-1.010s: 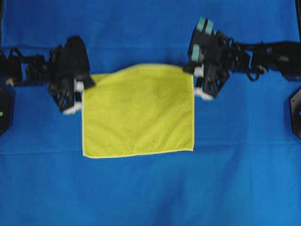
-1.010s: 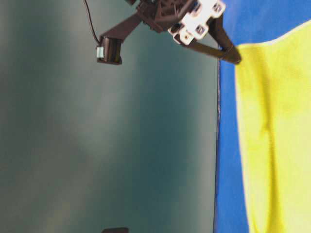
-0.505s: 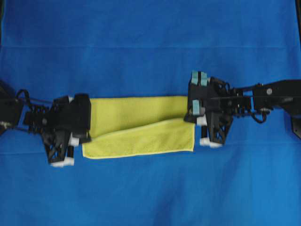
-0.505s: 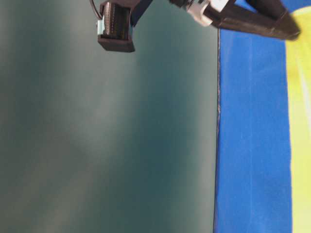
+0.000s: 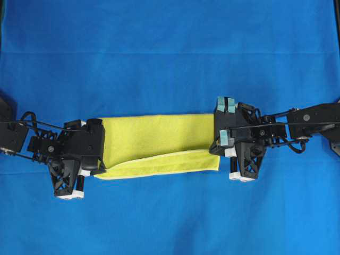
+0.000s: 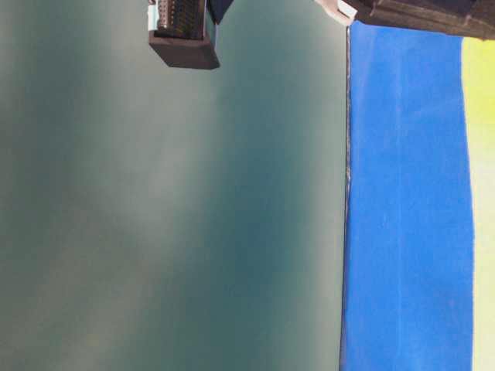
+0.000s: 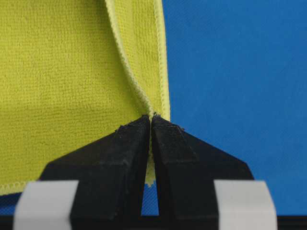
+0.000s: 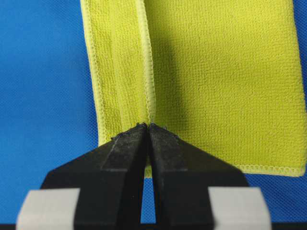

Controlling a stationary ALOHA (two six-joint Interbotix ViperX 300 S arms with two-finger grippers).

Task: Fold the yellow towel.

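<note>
In the left wrist view the left gripper [image 7: 151, 120] has its jaws pressed together on a hemmed edge of the yellow towel [image 7: 62, 81], the pinched hem running up toward 12 o'clock with a narrow strip of cloth at its 1 o'clock side and the broad panel spreading to 10 o'clock. The right wrist view mirrors this: the right gripper [image 8: 147, 127] is clamped on the matching hem, a narrow strip at 11 o'clock and the wide panel at 1 o'clock. Pinching at the hem makes sense, since a thin cloth gives little else to grip, and two matched holds keep the carried edge straight.

Overhead, the yellow towel [image 5: 159, 137] lies at the centre of the blue table cover [image 5: 170, 48] as a wide, low band, a top layer draped over a lower one whose pale hem still shows along the 6 o'clock side. The left gripper [image 5: 93, 170] sits at the band's 9 o'clock end and the right gripper [image 5: 223, 154] at its 3 o'clock end, so the fold looks nearly laid, with the carried edge just short of the near edge.

The table-level view shows only a yellow sliver at 3 o'clock and dark arm parts at 12; which arm they belong to is hard to say.
</note>
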